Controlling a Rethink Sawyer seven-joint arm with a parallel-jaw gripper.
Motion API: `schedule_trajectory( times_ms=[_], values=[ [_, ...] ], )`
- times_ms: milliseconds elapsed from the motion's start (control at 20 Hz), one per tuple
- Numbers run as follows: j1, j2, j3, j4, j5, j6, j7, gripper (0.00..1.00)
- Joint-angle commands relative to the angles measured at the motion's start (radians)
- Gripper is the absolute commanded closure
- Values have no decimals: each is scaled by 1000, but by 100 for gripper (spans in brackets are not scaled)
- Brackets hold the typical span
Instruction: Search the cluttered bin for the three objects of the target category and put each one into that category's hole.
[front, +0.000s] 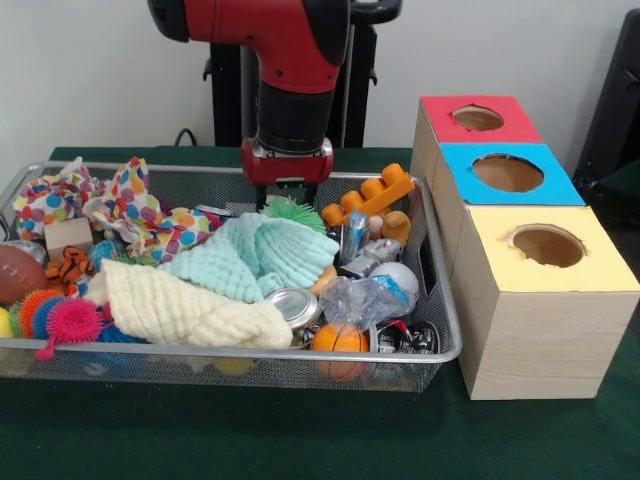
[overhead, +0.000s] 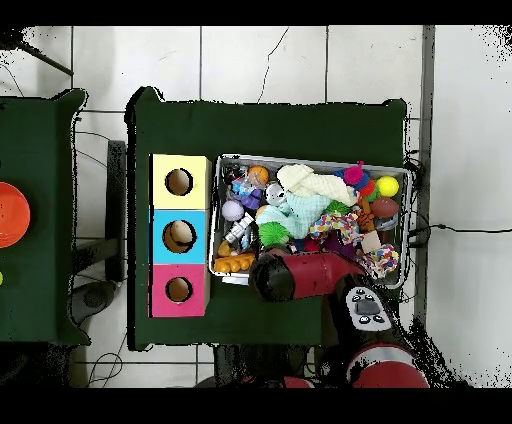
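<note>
Wire-mesh bin holds soft cloths and toys; spiky green ball sits directly under gripper, whose fingers are open.

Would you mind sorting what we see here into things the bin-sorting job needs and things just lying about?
Job:
- wire mesh bin of clutter
- wooden box with red hole, blue hole and yellow hole
- gripper, down at the bin's far side

Lying about:
- orange disc on the neighbouring table
- cables on the floor
</note>
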Motion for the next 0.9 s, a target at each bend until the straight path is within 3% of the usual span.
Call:
schedule_trajectory(
  times_ms=[50, 300, 450, 700, 900],
  values=[
    [27, 205, 4, 81, 48, -132, 256, 0],
    [35, 186, 13, 65, 46, -125, 191, 0],
    [51, 158, 38, 41, 46, -66, 145, 0],
    [100, 150, 53, 1, 82, -6, 145, 0],
    [99, 171, 71, -32, 105, 27, 130, 0]
  ],
)
